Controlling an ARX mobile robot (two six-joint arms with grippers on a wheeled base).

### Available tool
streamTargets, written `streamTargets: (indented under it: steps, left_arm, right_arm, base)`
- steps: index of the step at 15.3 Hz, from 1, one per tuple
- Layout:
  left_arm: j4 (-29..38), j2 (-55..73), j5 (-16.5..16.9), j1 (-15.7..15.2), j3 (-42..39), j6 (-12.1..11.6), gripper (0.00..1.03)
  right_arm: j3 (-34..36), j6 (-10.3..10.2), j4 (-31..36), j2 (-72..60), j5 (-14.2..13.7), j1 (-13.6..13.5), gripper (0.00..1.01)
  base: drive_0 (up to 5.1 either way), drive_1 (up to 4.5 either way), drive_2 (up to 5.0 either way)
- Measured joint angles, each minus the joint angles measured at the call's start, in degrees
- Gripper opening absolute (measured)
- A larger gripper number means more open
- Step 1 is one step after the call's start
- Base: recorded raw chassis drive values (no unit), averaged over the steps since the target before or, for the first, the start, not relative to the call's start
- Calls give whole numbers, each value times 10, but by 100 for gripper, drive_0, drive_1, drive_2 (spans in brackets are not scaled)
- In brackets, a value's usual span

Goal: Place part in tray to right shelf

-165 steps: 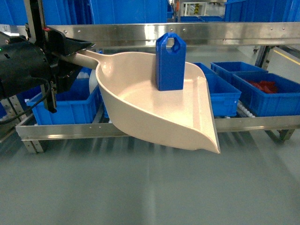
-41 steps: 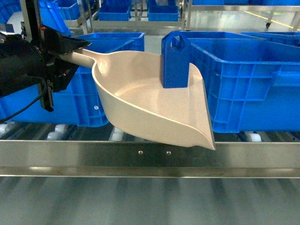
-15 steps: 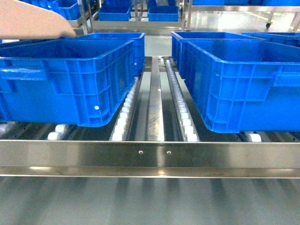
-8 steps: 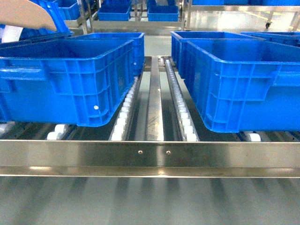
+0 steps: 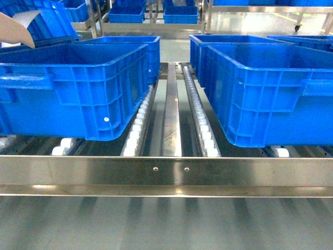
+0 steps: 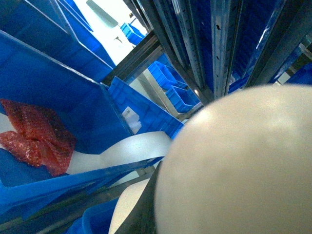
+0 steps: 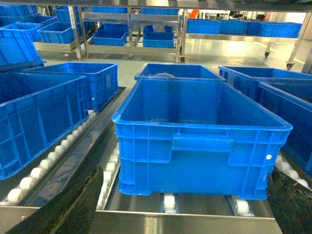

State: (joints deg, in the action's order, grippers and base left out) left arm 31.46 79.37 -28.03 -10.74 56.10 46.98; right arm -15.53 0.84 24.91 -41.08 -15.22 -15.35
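Silvery roller tracks of the right shelf (image 5: pixel 171 120) run away from its flat front rail, leaving an open lane between two blue crates (image 5: pixel 73 88). Only a beige corner of the tray (image 5: pixel 13 28) shows at the head view's upper left edge; its pale underside fills the left wrist view, so its long axis is unreadable. The part is not visible. The left hand is nearly closed; the right hand is wide open.

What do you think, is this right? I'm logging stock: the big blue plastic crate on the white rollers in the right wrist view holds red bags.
Not right. The big blue plastic crate on the white rollers looks empty in the right wrist view; no red bags show inside it.
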Motion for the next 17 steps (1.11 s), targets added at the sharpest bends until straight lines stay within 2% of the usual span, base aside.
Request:
streamTargets:
  steps: [2,9,10,11,12,13,14,15,16,17]
  left_arm:
    - [16,0,1,7,4,-24,14]
    - [35,0,11,9,7,-24,14]
    - [37,-1,30,7,5,-16,14]
    - [53,-5,63,-5,-5,14,14]
    - [53,-5,89,-10,-5,28,14]
    - [53,-5,89,-12,-5,39,14]
    - [-41,-25,181,-30,2,-16,14]
    - [-91,-72,298,-31,-45,-135,14]
    - [-65,-110,356,-19,-104,-236,14]
    - [-34,-143,376,0,-147,-338,14]
  right_arm:
    - [0,0,0,0,0,0,98]
    - [0,0,0,0,0,0,98]
    - [0,0,0,0,0,0,98]
    - [0,0,0,0,0,0,98]
    - [0,0,0,0,0,0,98]
    - [0,0,0,0,0,0,98]
    - [0,0,0,0,0,0,98]
    - [0,0,0,0,0,0,98]
    - [0,0,0,0,0,0,98]
    - [0,0,0,0,0,0,98]
  base:
    - [0,0,0]
    - [0,0,0]
    - [0,0,0]
    - [0,0,0]
    - [0,0,0]
    - [0,0,0]
    - [0,0,0]
    - [0,0,0]
    - [0,0,0]
    - [0,0,0]
